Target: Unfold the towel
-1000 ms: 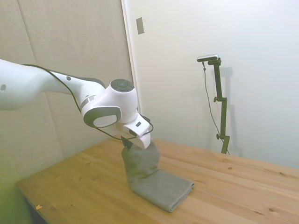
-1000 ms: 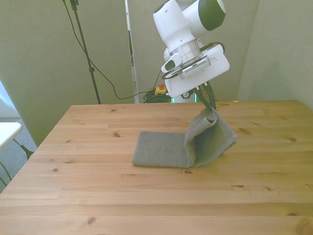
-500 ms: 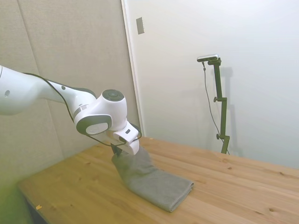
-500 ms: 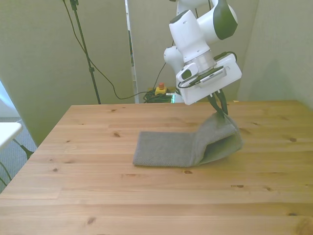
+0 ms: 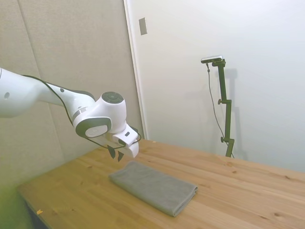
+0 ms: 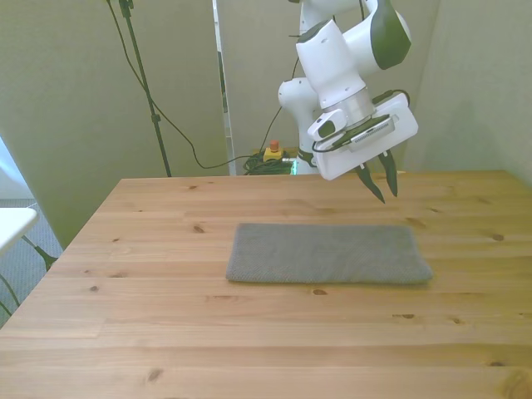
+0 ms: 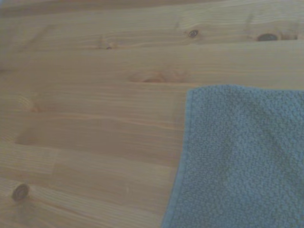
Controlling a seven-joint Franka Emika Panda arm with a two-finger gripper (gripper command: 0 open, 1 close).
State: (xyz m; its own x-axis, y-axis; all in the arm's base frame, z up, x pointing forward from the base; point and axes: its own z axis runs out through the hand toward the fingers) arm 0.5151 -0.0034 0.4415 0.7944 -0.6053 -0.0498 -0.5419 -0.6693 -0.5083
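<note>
Hovering with its fingers apart and empty, the claw point(image 6: 381, 184) hangs above one end of the flat grey-green terry towel point(image 6: 328, 253) on the wooden bench point(image 6: 166, 332); lifting straight up would avoid snagging it.

The setting is a robotics laboratory or test cell, not a home. A white robot arm point(image 6: 349, 50) is mounted behind a plain wooden table point(image 6: 166, 332) that serves as the work surface. The table is enclosed by plain beige partition panels point(image 5: 71, 47) and bare white walls point(image 5: 214, 28). A thin black stand point(image 6: 141, 75) with a trailing cable point(image 6: 187, 145) rises behind the table. On a raised surface by the robot's base sits a small yellow box with a red button point(image 6: 272, 150), among green cabling point(image 6: 258, 166).
</note>
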